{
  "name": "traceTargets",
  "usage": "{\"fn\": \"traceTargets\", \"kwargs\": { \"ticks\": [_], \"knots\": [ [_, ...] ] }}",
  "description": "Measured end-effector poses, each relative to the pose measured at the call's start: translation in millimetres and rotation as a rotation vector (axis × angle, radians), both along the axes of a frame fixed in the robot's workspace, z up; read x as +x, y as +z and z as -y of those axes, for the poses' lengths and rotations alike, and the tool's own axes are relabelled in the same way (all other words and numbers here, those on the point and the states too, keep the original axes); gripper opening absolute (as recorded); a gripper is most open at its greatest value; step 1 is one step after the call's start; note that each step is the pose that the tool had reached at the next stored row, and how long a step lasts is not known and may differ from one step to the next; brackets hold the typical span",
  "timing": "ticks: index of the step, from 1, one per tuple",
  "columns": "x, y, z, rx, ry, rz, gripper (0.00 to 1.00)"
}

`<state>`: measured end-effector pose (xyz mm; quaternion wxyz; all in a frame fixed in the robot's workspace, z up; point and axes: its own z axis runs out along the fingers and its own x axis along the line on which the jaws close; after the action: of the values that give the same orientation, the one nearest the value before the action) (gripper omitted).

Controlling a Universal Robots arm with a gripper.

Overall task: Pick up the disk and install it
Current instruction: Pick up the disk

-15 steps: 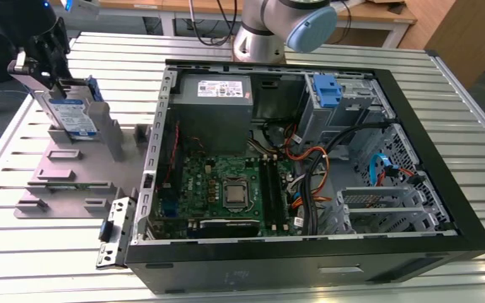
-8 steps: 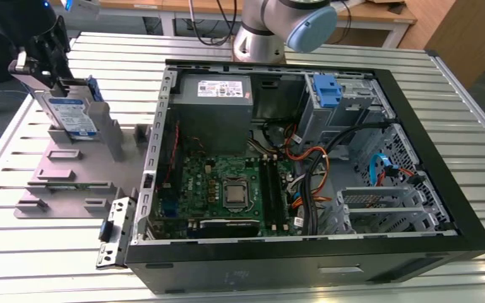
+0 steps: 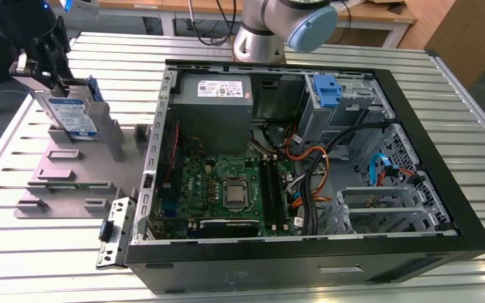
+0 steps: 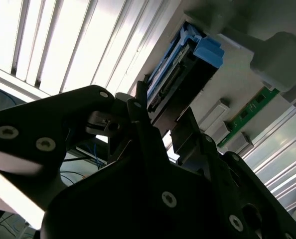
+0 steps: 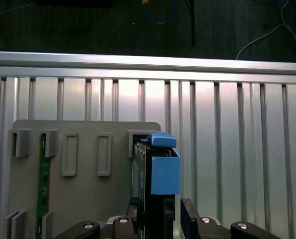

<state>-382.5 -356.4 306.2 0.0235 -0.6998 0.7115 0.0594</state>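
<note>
**A:** On the table (image 3: 23,252) beside the case (image 3: 310,255), which step is in hand?

**B:** The pick-up, I judge. The disk (image 3: 72,113) stands upright on its edge at a slot of the grey holder (image 3: 78,173). It is at the exterior view's left of the case, well apart from it.

**A:** And the gripper?

**B:** The gripper (image 3: 50,76) sits over the top of the disk. In the first wrist view its fingers (image 5: 188,214) are narrow, one on each side of the disk. They seem to press it, so I take it as held. Whether the lower edge rests in the slot or hangs just over it, I cannot tell.

**A:** What does the next move call for?

**B:** I think a straight pull up along the slot, with no tilt, because the holder walls are just beside the blue carrier. The installing is not yet begun.
</note>
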Motion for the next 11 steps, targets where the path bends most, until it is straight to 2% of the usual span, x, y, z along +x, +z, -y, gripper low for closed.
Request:
{"fn": "traceTargets", "kwargs": {
  "ticks": [5, 9, 11],
  "knots": [
    [0.0, -0.3, 0.3, -0.0011, 0.0, -0.0001, 0.45],
    [0.0, -0.8, 0.5, -0.0103, 0.0, 0.0001, 0.45],
    [0.0, -1.2, 0.5, -0.0115, 0.0, -0.0001, 0.45]
  ]
}}
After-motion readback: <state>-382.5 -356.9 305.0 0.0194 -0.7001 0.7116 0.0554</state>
